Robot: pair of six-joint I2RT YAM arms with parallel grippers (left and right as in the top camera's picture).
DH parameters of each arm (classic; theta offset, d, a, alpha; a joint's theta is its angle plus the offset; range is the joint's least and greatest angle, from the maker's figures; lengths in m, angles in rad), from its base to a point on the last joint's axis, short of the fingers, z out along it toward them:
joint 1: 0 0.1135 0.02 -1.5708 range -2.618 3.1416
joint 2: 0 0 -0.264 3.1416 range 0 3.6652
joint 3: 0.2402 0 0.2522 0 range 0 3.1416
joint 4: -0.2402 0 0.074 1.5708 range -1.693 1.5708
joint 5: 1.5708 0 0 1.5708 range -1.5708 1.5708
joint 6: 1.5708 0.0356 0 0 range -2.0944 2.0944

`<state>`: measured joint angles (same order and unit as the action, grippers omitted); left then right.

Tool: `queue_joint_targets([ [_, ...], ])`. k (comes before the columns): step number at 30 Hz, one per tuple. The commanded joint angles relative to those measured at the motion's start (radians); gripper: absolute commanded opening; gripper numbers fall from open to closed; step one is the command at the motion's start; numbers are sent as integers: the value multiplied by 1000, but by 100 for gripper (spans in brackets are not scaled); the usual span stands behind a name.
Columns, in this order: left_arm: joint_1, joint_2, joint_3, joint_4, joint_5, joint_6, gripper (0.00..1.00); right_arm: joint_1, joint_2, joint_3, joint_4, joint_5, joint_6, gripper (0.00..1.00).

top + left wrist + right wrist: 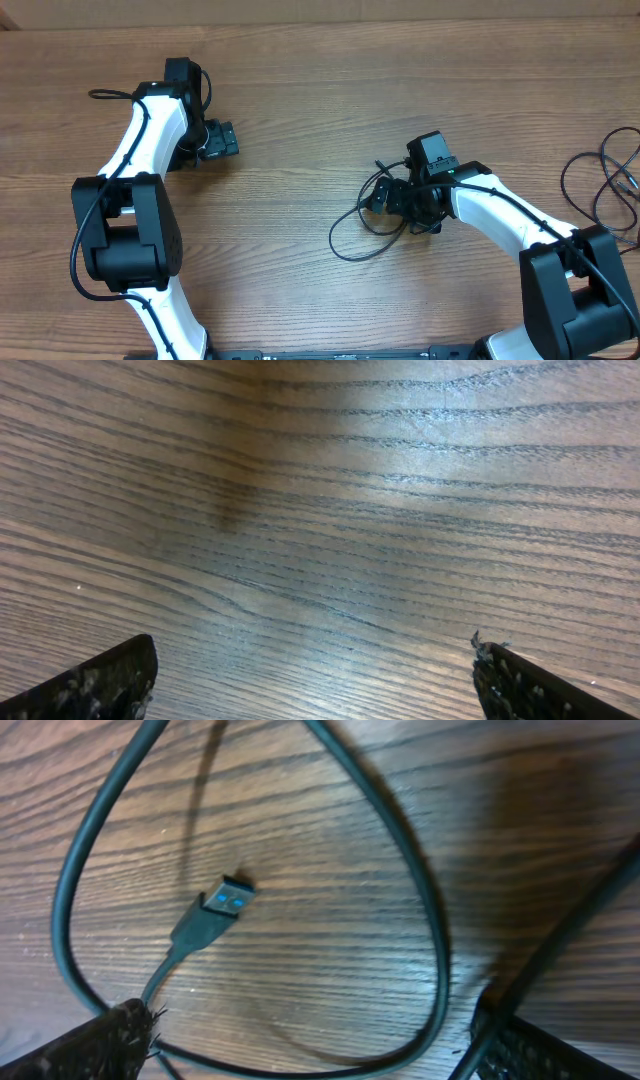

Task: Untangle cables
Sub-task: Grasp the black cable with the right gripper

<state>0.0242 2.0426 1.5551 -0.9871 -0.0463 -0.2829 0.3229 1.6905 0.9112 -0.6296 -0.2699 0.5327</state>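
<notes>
A tangle of thin black cables (333, 240) lies on the wooden table, right of centre. My right gripper (385, 197) hovers over its upper right part, open. In the right wrist view a cable loop (435, 935) curves round a silver-tipped plug (222, 903) with blue inside. The bottom of the loop runs between my right gripper's (315, 1055) fingers, and another strand crosses at the right fingertip (530, 1055). My left gripper (228, 140) stands open at the far left, well away from the cables, and the left wrist view shows only bare wood between its fingers (110, 680).
More black cord (598, 195) loops at the table's right edge, beside the right arm's elbow. The left arm's base (224, 353) stands at the front left.
</notes>
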Motion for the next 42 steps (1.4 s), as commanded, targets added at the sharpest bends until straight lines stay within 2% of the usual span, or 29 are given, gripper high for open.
queue_joint_targets([
  [1,2,3,-2,1,-9,-10,99,-3,31,-24,-7,121,18,100],
  [14,2,3,-2,1,-9,-10,100,-3,119,-24,-6,131,21,100],
  [18,2,3,-2,1,-9,-10,100,-3,119,-24,-11,170,16,90],
  [27,2,3,-2,1,-9,-10,99,-3,119,-24,-46,289,4,87],
  [29,2,3,-2,1,-9,-10,99,-3,119,-24,-52,297,-22,84],
  [37,2,3,-2,1,-9,-10,100,-3,119,-25,-69,303,-146,82],
  [42,2,3,-2,1,-9,-10,99,-3,119,-37,-80,322,-175,75],
])
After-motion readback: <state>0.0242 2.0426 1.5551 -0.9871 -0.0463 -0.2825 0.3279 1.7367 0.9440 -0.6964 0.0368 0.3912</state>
